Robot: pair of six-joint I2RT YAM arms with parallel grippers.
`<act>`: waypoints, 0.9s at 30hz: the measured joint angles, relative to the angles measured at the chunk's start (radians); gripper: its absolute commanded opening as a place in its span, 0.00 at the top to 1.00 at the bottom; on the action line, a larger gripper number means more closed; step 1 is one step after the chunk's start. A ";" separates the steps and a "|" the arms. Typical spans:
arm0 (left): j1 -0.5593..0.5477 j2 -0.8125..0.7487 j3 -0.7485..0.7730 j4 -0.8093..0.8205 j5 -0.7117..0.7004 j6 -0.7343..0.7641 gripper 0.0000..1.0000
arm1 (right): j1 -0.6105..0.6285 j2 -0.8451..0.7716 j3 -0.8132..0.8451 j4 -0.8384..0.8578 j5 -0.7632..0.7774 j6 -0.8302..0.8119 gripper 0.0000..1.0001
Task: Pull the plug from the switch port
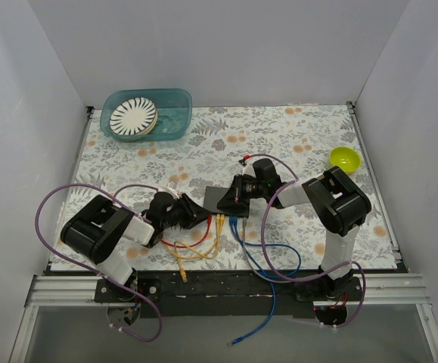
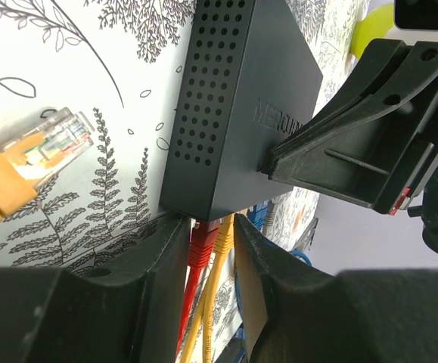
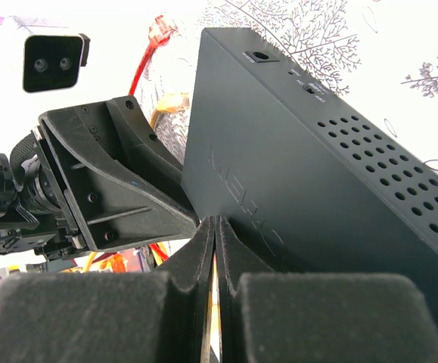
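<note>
Matte-black perforated switch (image 2: 241,113); red plug (image 2: 201,248), yellow plug (image 2: 223,234) inside left tool (image 2: 209,224).

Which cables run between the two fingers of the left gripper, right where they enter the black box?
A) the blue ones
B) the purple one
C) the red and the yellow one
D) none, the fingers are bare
C: in the left wrist view the red cable and the yellow cable pass between the fingers of the left gripper just under the black box, while a blue cable sits outside them.
</note>
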 measured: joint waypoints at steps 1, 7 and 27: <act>-0.002 0.000 -0.002 0.003 0.000 0.000 0.69 | 0.000 0.000 0.000 0.000 0.000 0.000 0.94; -0.003 -0.001 -0.004 0.003 0.000 0.003 0.75 | 0.000 0.000 0.000 0.000 0.000 0.000 0.94; -0.003 0.008 0.006 -0.019 0.001 -0.045 0.76 | 0.000 0.000 0.000 -0.001 0.000 -0.008 0.94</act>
